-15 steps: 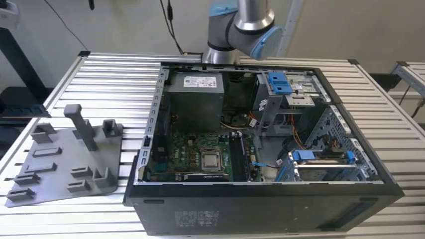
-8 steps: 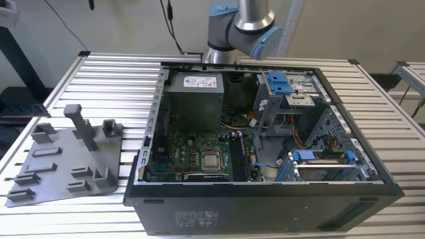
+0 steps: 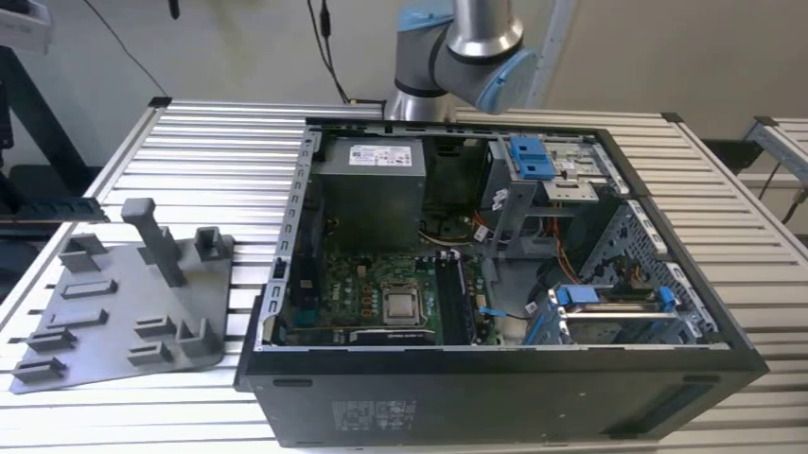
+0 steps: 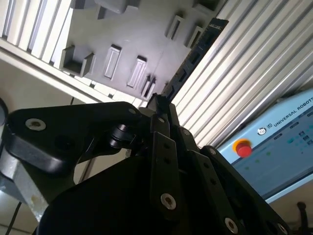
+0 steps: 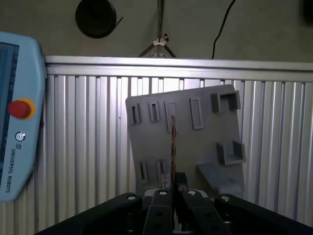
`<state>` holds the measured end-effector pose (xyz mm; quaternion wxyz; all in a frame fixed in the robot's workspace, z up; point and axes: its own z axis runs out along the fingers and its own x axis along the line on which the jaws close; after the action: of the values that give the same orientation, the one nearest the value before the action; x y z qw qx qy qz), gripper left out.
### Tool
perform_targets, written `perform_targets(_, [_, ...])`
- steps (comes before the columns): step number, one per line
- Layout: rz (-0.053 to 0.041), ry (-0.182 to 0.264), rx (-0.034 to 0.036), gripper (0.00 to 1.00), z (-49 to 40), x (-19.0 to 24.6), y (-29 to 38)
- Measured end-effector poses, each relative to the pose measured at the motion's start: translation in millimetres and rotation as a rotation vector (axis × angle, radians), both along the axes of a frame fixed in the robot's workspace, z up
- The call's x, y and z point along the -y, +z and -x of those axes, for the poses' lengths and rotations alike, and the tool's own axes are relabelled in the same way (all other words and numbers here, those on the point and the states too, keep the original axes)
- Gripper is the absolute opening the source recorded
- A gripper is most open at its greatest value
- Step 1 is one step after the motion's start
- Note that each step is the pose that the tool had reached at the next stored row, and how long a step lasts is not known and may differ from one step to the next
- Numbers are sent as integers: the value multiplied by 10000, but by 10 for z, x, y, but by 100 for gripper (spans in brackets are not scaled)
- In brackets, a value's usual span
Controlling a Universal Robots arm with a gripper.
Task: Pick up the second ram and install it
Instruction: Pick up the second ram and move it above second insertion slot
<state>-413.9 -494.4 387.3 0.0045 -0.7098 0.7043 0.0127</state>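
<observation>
Gripping the slim, flat, dark second ram by one end, the black gripper is pinching it tight between its fingers in both wrist views. The stick is pointing out over the grey plastic tray of holder blocks. That tray is lying on the ribbed metal surface, at the exterior view's left of the open black computer case. A light-blue pendant with a red button is sitting nearby.

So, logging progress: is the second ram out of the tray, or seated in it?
Out. The gripper is shut on the second ram, holding it above the grey tray, apart from its slots.
</observation>
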Motion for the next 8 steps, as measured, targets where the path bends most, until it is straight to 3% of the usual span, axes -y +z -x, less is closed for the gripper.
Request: perform_targets(8, [0, 0, -1, 14, -178, 0, 0])
